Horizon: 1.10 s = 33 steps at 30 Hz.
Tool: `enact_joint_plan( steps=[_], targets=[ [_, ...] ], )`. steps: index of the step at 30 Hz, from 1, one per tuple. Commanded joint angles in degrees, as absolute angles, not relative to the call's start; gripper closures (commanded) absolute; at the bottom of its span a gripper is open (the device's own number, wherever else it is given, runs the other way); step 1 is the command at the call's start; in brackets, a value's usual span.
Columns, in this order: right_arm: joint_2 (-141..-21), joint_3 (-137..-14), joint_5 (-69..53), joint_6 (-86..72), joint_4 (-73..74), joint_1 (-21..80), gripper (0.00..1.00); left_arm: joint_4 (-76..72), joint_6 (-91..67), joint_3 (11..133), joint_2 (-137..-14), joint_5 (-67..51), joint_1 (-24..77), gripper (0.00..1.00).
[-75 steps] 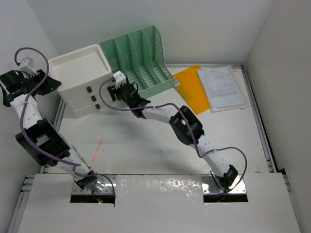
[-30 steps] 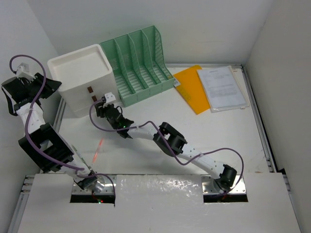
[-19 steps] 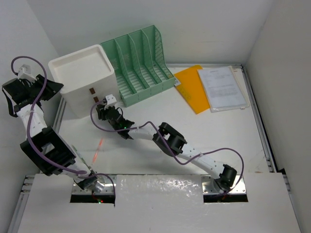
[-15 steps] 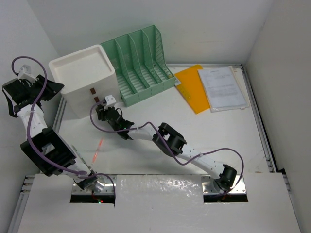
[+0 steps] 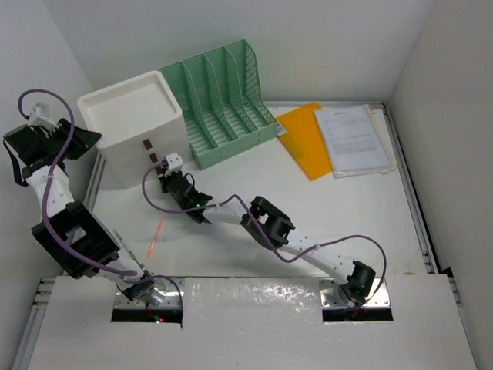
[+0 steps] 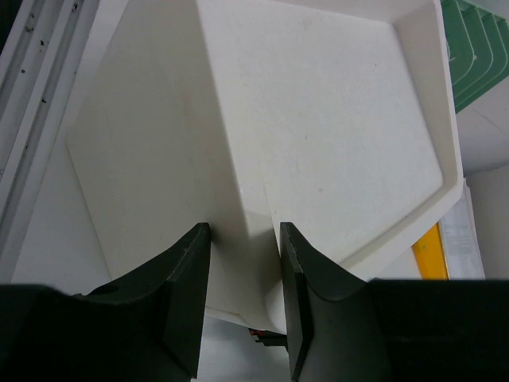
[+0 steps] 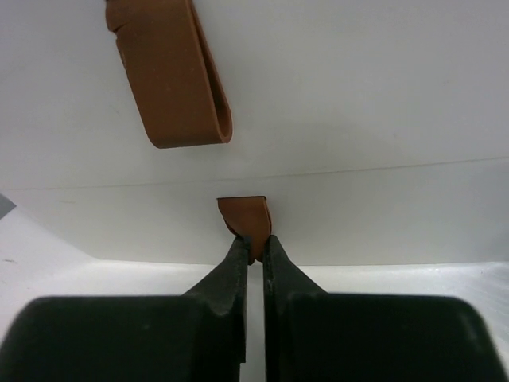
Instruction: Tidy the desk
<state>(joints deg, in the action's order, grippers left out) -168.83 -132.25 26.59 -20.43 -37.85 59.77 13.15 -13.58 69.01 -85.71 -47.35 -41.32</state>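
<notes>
The desk [image 5: 362,216] is a white tabletop with silver rails. At its back left stands a white drawer box [image 5: 131,116] with brown pull tabs [image 5: 146,144] on its front. My left gripper [image 5: 86,141] is shut on the box's left corner; in the left wrist view the fingers [image 6: 242,239] straddle the box wall [image 6: 318,119]. My right gripper [image 5: 162,176] sits low at the box front. In the right wrist view it [image 7: 253,247] is shut on the lowest brown tab [image 7: 245,213], below another tab [image 7: 171,79].
A green file rack [image 5: 223,92] stands right of the box. An orange folder [image 5: 304,142] and a stack of printed papers [image 5: 350,139] lie at the back right. A red pen [image 5: 155,237] lies on the desk near the left arm. Walls close in on both sides.
My right gripper came down from the rack's front to the bottom of the box front, and its jaws closed on the lowest brown tab. The left gripper stayed on the box corner.
</notes>
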Motion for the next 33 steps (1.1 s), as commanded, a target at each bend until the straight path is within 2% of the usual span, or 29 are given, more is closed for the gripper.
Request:
enact_joint_plan(
  steps=[1, 11, 17, 26, 33],
  targets=[
    [-167.5, -135.2, 27.2, -17.8, -43.3, 58.1, 0.99, 25.8, -14.8, 67.0, -88.0, -61.3, -39.1, 1.0],
    [-160.9, -124.4, 21.7, -14.5, -51.8, 58.8, 1.0, 25.8, -14.9, 68.9, -89.7, -60.7, -39.8, 1.0],
    [-151.9, -106.2, 19.3, -11.6, -61.0, 61.2, 1.0, 25.1, -15.6, 70.3, -91.2, -59.4, -40.2, 1.0],
    [-144.2, -89.3, 18.3, -11.7, -69.3, 64.2, 1.0, 23.6, -16.8, 70.9, -92.5, -58.4, -40.7, 1.0],
    [-139.1, -80.7, 17.8, -12.6, -71.5, 64.2, 1.0, 23.9, -15.2, 71.2, -92.3, -57.7, -40.8, 1.0]
  ],
)
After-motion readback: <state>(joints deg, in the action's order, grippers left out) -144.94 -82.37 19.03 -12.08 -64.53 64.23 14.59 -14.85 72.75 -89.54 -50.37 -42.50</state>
